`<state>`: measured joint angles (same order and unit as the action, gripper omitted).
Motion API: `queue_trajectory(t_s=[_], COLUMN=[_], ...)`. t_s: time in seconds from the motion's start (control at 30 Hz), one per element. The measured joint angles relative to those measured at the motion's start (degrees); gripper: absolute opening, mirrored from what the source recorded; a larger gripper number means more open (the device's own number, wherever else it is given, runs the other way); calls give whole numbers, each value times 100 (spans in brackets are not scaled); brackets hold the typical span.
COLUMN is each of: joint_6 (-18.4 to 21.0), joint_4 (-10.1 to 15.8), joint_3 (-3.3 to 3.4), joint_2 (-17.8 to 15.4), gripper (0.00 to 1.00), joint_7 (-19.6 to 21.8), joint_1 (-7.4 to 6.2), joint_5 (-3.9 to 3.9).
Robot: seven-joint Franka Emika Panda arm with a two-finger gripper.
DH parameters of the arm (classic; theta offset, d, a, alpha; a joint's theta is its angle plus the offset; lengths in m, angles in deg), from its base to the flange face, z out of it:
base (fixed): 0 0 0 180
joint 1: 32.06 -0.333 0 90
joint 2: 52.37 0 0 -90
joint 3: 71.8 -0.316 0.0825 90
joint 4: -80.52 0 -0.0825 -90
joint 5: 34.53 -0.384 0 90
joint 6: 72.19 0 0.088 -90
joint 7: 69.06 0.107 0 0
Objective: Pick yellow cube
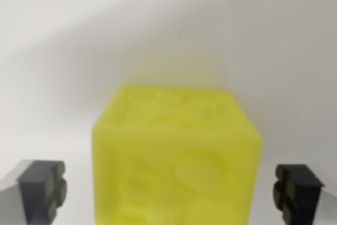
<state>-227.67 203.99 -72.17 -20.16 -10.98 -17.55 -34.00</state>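
Sitting between the spread end effector (168, 191) fingers: yellow cube (176, 162), untouched.

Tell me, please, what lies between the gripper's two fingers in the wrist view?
The yellow cube sits between the two fingers, with a bare white gap on each side; neither pad touches it in the wrist view.

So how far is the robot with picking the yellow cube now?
Done: the claw is lined up, open, with the yellow cube between its two fingers, which stand on either side. In hand: the approach; white surface shows between each finger and the cube, so the fingers do not touch it. Left: close the claw on the cube and lift it off the white surface.
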Motion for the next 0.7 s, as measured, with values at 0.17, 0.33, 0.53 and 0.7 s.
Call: queue_trajectory(t_s=[0.17,0.33,0.53,0.7], joint_6=[-130,-202,-193,-88], joint_4=[-50,-76,-68,-20], joint_3=[0,0,-1,-1], joint_2=[175,269,249,92], gripper=[100,100,0,0], joint_7=[15,28,32,31], joint_1=[3,7,8,8], joint_5=[1,2,2,2])
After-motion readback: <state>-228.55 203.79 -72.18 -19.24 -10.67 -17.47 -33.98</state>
